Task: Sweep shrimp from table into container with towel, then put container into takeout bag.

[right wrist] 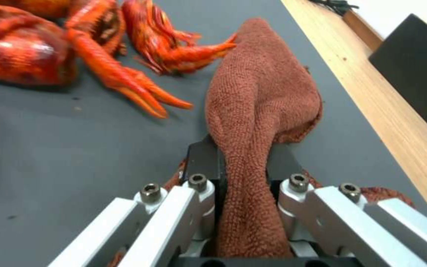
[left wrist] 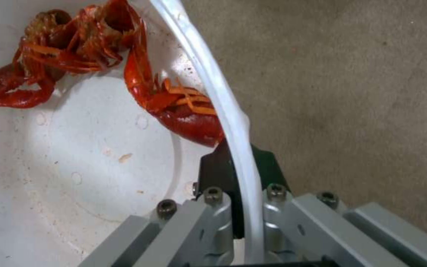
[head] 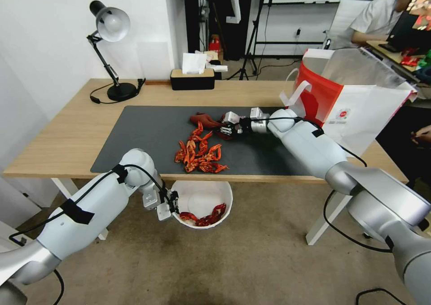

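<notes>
Head view: the right gripper (head: 230, 128) reaches across the dark grey mat (head: 134, 134) on the wooden table (head: 67, 130), its fingers pressed together on the towel (head: 205, 119), a rumpled rust-red cloth that trails away from the jaws over the mat. The right wrist view shows the same grip close up — the towel (right wrist: 258, 107) is pinched between the 2 black pads (right wrist: 202, 163) and bulges out beyond them, lying on the mat just beside the nearest shrimp (right wrist: 124, 55).

The main pile of shrimp (head: 200, 154) sits on the mat between the towel and the table's near edge. Below that edge the left gripper (head: 173, 205) holds the container (head: 202, 197), a round white bowl, by its rim. In the left wrist view the fingers (left wrist: 218, 174) are clamped on the thin white wall of the container (left wrist: 208, 74), 1 pad inside and 1 outside, with carpeted floor beyond. A few shrimp (left wrist: 75, 48) already lie inside, against the wall near the gripped rim.

The takeout bag (head: 354, 103) stands upright and open at the right end of the table, well apart from the pile — its red side panel faces the mat and its white handles hang loose. A black desk lamp (head: 110, 54) and a tissue box (head: 192, 78) stand along the far edge.
</notes>
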`<state>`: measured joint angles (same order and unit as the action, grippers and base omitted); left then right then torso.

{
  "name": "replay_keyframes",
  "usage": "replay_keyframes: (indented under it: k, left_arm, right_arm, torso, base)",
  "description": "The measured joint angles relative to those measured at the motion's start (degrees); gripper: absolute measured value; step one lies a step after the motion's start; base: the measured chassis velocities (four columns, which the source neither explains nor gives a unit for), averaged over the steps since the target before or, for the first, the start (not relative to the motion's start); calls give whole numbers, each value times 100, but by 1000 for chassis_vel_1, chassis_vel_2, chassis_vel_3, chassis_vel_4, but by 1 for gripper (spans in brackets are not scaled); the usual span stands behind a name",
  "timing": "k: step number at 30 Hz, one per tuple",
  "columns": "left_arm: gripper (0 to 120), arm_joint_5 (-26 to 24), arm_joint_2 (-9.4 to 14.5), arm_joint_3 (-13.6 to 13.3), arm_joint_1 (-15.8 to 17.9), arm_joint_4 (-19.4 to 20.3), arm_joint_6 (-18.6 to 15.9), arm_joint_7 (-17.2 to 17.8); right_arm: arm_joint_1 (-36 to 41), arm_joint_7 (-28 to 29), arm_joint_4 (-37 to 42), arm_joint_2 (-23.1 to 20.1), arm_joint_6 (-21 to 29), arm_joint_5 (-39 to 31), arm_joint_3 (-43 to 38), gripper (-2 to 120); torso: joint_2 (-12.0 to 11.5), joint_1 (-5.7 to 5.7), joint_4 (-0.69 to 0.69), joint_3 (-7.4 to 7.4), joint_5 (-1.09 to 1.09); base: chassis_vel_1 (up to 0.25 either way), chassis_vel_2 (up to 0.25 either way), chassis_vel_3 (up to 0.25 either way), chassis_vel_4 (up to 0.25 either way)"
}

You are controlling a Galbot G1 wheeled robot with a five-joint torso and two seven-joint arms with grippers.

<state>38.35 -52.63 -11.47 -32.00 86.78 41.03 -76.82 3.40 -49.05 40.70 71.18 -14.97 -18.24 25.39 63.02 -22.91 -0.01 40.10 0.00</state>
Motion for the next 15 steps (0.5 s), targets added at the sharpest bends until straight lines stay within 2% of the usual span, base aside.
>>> replay_keyframes:
  k: [15]
  left_arm:
    - [0, -5, 171, 97, -69, -6, 20, 9]
  right_arm:
    - [158, -123, 604, -268, 48, -160, 145, 9]
  torso:
    - [0, 0, 1, 1, -1]
  base:
    - [0, 0, 0, 0]
